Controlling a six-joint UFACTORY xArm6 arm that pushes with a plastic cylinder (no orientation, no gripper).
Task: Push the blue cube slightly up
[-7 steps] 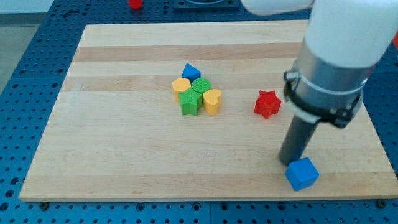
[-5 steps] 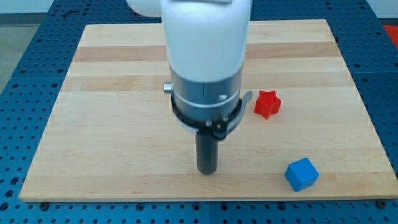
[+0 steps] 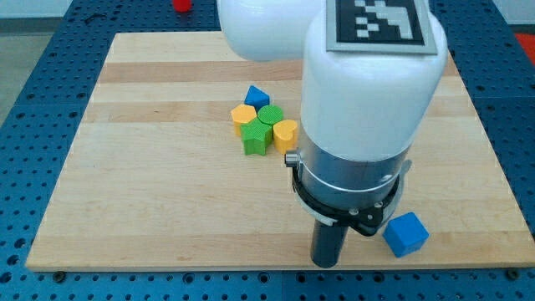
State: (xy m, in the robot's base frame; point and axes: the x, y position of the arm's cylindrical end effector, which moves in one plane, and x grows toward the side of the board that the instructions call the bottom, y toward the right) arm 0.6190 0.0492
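— Blue cube [image 3: 406, 233]: where is it?
— Near the wooden board's [image 3: 150, 201] bottom edge, toward the view's right, tilted a little.
— And my tip [image 3: 327, 262]?
— Down by the bottom edge, just to the view's left of the cube, apart from it, touching no block; a bare rod, nothing to open or close.
— Anything else around?
— A cluster well up-left: blue triangular block [image 3: 257, 95], yellow block [image 3: 242, 114], green round block [image 3: 270, 115], green block [image 3: 256, 139], another yellow block [image 3: 285, 132]. My arm hides part of the board above the cube in the view.
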